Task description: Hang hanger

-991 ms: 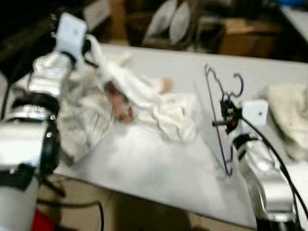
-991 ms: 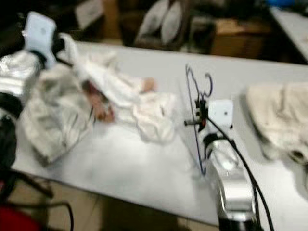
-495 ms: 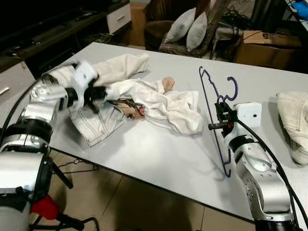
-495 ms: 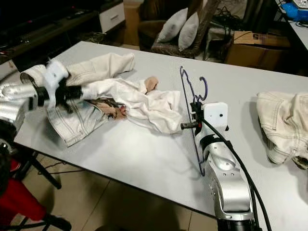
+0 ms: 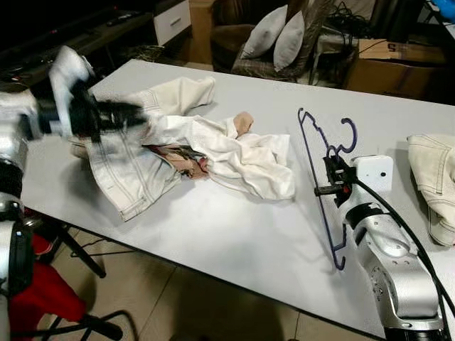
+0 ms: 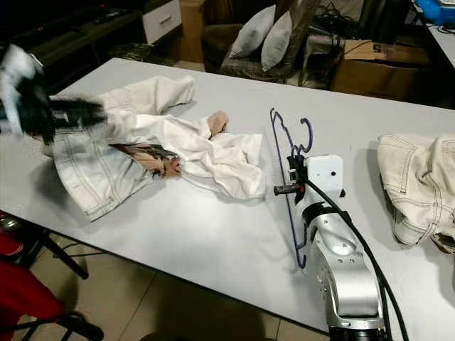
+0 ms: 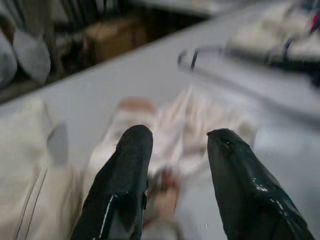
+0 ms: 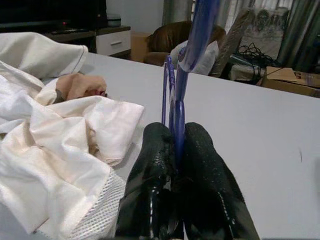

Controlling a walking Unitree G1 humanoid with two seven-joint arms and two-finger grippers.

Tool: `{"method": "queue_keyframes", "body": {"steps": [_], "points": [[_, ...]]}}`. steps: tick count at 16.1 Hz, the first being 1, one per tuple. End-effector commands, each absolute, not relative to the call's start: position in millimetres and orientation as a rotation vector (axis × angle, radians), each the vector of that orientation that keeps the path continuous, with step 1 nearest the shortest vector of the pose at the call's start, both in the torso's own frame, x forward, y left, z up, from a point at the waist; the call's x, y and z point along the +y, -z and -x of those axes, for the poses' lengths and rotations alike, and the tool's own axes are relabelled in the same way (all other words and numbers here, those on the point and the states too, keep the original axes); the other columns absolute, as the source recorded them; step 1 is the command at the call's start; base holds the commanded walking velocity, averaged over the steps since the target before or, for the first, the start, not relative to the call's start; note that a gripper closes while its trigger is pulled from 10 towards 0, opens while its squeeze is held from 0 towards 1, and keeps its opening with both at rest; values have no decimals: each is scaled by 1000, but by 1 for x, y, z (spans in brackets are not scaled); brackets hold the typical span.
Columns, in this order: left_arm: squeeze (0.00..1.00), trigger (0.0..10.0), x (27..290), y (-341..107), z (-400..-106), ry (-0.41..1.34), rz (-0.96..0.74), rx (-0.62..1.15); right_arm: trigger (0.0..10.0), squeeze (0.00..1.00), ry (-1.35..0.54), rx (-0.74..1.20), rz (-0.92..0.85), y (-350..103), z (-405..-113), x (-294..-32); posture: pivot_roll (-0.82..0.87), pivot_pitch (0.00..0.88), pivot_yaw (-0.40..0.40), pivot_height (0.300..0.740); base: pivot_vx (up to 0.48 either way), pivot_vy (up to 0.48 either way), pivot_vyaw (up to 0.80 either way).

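Jaws clamp hanger [image 8: 176, 130]; left gripper [image 7: 175, 165] spread.

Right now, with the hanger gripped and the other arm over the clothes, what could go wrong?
The right hand pinches only the thin wire of the purple hanger, so it could twist or slip in the grip. The open left hand is blurred over the heaped white garment, and might snag more than one layer. The hanger's lower end sits near the table and could catch.
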State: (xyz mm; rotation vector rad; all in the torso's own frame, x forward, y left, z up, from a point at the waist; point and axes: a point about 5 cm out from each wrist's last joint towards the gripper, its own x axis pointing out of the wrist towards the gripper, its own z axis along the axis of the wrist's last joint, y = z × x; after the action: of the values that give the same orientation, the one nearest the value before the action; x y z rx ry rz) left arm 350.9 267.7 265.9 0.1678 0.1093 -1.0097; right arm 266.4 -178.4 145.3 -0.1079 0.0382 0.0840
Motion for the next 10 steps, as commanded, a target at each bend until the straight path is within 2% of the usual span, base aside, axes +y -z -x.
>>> {"method": "queue_keyframes", "body": {"steps": [1,2,4,5,6,7,8,9,10], "points": [[129,10000,265,-270,-354,965,-59,44,10000,0,-79,53,106,-145,-265,-181,-11,0,84,740,0,0,0],[0,10000,263,-271,-361,873,50,-17,10000,0,-82,47,111,-147,-265,-181,-13,0,80,740,0,0,0],[0,10000,248,-263,-370,716,103,-123,10000,0,-75,54,113,-149,-266,-182,-17,0,77,740,0,0,0],[0,10000,235,-251,-369,709,20,-106,10000,0,-48,85,125,-145,-268,-185,-20,0,77,740,0,0,0],[0,10000,228,-244,-367,717,16,-84,10000,0,-15,109,133,-143,-270,-188,-20,0,77,740,0,0,0],[0,10000,206,-222,-360,737,-20,-24,10000,0,66,174,151,-137,-276,-200,-23,0,80,740,0,0,0],[0,10000,202,-216,-358,741,-43,-10,10000,0,78,187,158,-136,-278,-202,-23,0,80,740,0,0,0],[0,10000,186,-199,-350,762,-75,20,10000,0,56,239,162,-133,-288,-206,-40,0,104,740,0,0,0],[0,10000,181,-192,-347,753,-93,38,10000,0,42,272,172,-132,-298,-207,-40,0,108,740,0,0,0]]}}
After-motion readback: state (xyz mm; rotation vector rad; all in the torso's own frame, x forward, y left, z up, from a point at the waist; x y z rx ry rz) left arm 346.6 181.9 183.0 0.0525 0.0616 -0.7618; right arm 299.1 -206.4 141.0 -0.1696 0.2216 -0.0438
